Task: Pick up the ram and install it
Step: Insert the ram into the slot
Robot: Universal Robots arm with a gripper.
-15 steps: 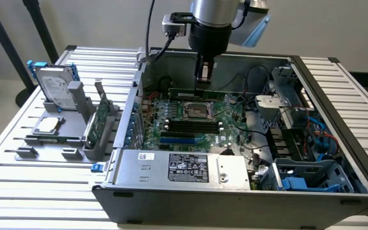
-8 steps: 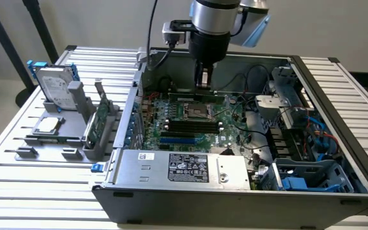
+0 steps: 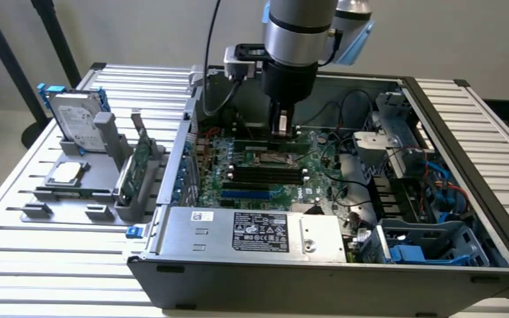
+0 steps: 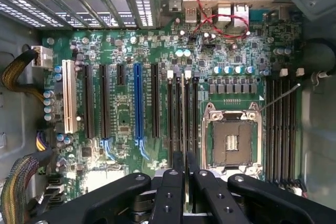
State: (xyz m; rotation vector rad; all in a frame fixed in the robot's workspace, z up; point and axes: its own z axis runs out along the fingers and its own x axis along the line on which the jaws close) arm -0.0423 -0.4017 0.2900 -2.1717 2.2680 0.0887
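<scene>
Gripper: the gripper (image 3: pixel 281 132) is hanging straight down into the open computer case (image 3: pixel 325 278), over the far half of the motherboard (image 3: pixel 264 189); its fingers (image 4: pixel 176 182) are standing nearly together, clamping the ram.
Ram: the ram (image 3: pixel 254 144) is showing as a slim, long, dark-green stick, lying level and on edge, sticking out past both sides of the fingers.
Ram's place: it is hovering just above the motherboard, beside the processor socket (image 4: pixel 231 141) and over the black slots (image 3: pixel 264 173), lined up lengthwise with them; whether it is touching the motherboard cannot be told.
Slots: the black slots are lying bare in a row at the motherboard's middle.
Off the motherboard: a hard drive (image 3: pixel 77 122) and an upright green card (image 3: pixel 140 162) are standing outside the case, well away from the motherboard.
</scene>
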